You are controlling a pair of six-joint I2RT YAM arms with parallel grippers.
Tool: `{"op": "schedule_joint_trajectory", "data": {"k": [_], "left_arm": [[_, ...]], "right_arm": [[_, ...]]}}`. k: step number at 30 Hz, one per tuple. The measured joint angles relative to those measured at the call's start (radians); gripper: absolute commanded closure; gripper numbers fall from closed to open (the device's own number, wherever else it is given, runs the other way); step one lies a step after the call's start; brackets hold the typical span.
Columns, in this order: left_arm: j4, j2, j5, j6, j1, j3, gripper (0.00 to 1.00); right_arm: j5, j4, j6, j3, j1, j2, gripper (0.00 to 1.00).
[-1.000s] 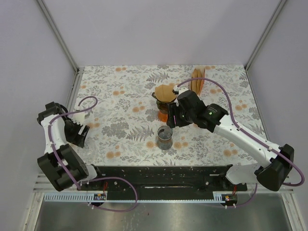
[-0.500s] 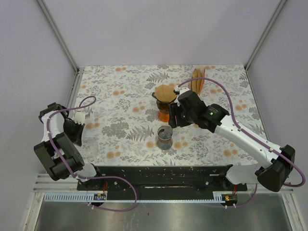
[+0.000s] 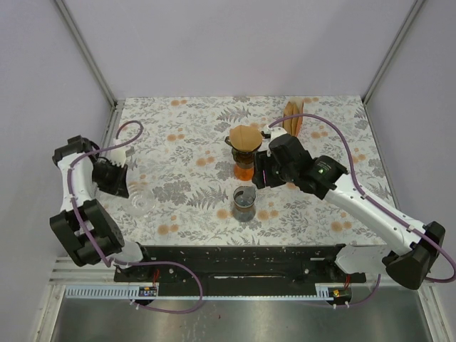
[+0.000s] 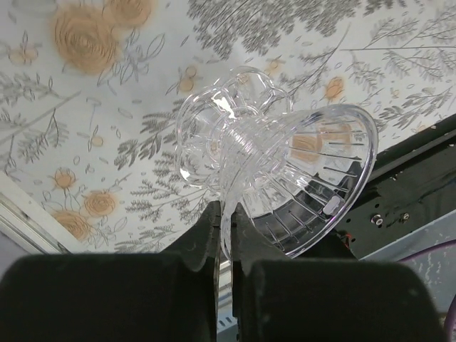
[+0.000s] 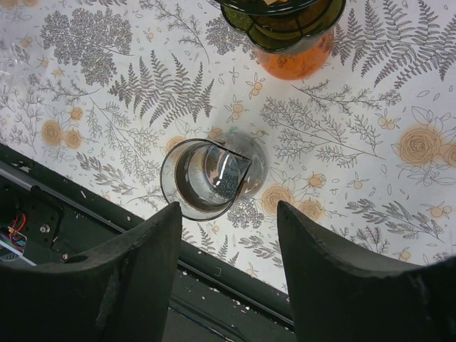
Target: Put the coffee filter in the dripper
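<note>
The brown coffee filter [image 3: 246, 135] sits opened out in the dark dripper [image 3: 237, 147] on its orange jug [image 5: 296, 60] mid-tabletop [image 3: 185, 135], so that part looks done to me. The right gripper [image 5: 228, 214] hangs spread and empty over a glass cup [image 5: 206, 178] just in front. Off to the left, the left gripper [image 4: 226, 221] is pressed together, pinching the rim of a clear dripper [image 4: 285, 178] with no filter in it

Lilac walls [image 3: 235, 43], alu frame posts [image 3: 85, 51], floral tbl cloth [image 3: 182, 132].
</note>
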Motion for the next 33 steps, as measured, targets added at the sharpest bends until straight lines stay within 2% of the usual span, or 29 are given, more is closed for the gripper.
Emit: {"op": "schedule_joint_trajectory", "data": {"k": [4, 10, 19, 26, 33], "left_arm": [[-0.014, -0.044, 0.020, -0.037, -0.117, 0.037, 1.00], [-0.048, -0.111, 0.020, -0.132, -0.407, 0.169, 1.00], [-0.059, -0.093, -0.012, -0.290, -0.798, 0.418, 1.00], [-0.070, 0.041, -0.072, -0.381, -1.105, 0.565, 1.00], [-0.072, 0.240, -0.085, -0.409, -1.268, 0.733, 1.00]], "right_arm": [[0.019, -0.003, -0.005, 0.000, 0.000, -0.002, 0.36], [0.082, -0.018, -0.005, -0.003, 0.000, -0.016, 0.31], [0.215, -0.049, -0.016, -0.010, -0.002, -0.079, 0.24], [0.236, -0.057, -0.023, -0.073, -0.100, -0.096, 0.23], [0.220, -0.057, -0.032, -0.114, -0.183, -0.138, 0.23]]}}
